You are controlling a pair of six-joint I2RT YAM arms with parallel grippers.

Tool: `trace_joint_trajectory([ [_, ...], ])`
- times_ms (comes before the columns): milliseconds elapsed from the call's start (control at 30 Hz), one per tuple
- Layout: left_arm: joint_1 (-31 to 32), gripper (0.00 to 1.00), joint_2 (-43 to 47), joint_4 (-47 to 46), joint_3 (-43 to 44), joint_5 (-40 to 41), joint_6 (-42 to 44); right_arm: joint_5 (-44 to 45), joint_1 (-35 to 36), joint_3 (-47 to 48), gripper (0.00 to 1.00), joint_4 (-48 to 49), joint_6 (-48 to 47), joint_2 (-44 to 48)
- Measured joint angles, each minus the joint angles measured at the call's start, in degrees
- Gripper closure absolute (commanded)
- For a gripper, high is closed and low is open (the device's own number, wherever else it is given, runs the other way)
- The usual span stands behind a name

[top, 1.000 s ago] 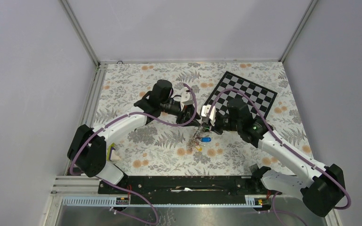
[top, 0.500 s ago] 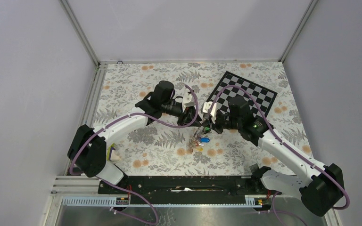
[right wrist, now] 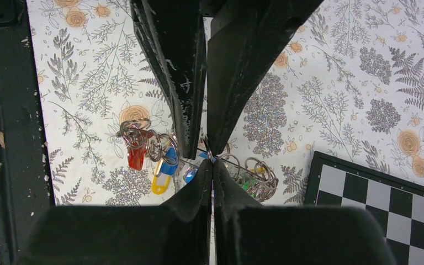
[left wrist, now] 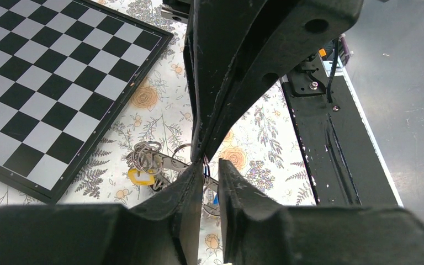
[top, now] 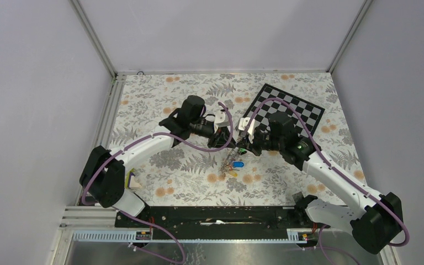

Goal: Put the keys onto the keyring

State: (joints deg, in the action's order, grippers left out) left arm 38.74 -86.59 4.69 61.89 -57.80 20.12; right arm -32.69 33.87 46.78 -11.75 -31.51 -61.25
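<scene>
Both grippers meet tip to tip above the keys hanging over the flowered cloth. My right gripper is shut on a thin metal ring, the keyring, seen edge on. In the left wrist view the keyring runs down from the right gripper into the narrow gap of my left gripper. The left jaws stand slightly apart around the wire, and the wire lies against one finger. Below them hang the keys with red, blue, yellow and green heads, tangled with small rings.
A black-and-white chequered board lies at the back right, just behind the right arm. The black base rail runs along the near edge. Grey walls enclose the table on three sides.
My left gripper's jaws have narrowed around the ring. Both grippers have stayed nearly in place. The hanging keys have shifted slightly.
</scene>
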Motion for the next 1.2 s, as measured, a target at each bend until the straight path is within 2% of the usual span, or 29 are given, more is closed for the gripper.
trace_joint_trajectory([
  [267, 0.0, 1.0, -0.8, 0.1, 0.2, 0.0, 0.0, 0.0, -0.2, 0.0, 1.0, -0.1, 0.2, -0.2],
  [367, 0.0, 1.0, -1.2, 0.3, 0.3, -0.1, 0.0, 0.0, -0.3, 0.0, 0.99, -0.4, 0.4, -0.5],
  [400, 0.0, 1.0, -1.3, 0.4, 0.4, -0.2, 0.0, 0.0, -0.3, 0.0, 0.97, -0.5, 0.5, -0.5],
  [533, -0.3, 1.0, -1.4, 0.2, 0.4, -0.9, -0.5, -0.8, -0.7, 0.0, 0.77, -0.6, 1.3, -0.4],
  [633, -1.8, 1.0, -1.4, -2.6, -0.1, -3.1, -4.0, -2.6, -1.7, 0.7, 0.67, -0.8, 2.1, -0.2],
  [733, -3.6, 1.0, -1.0, -10.4, -2.7, -6.4, -10.7, -5.1, -3.0, 2.2, 0.64, -0.7, 3.8, 0.6],
  [967, -5.0, 1.0, -0.2, -44.2, -16.3, -10.2, -37.8, -12.6, -5.4, 4.0, 0.67, -0.2, 7.5, 1.9],
  [1067, -5.0, 1.0, -0.2, -55.3, -18.4, -10.3, -47.3, -15.3, -5.7, 4.1, 0.71, -0.2, 8.5, 1.9],
  [1200, -5.0, 1.0, -0.2, -66.7, -18.8, -9.7, -55.6, -17.8, -5.9, 4.1, 0.74, -0.2, 9.2, 1.9],
])
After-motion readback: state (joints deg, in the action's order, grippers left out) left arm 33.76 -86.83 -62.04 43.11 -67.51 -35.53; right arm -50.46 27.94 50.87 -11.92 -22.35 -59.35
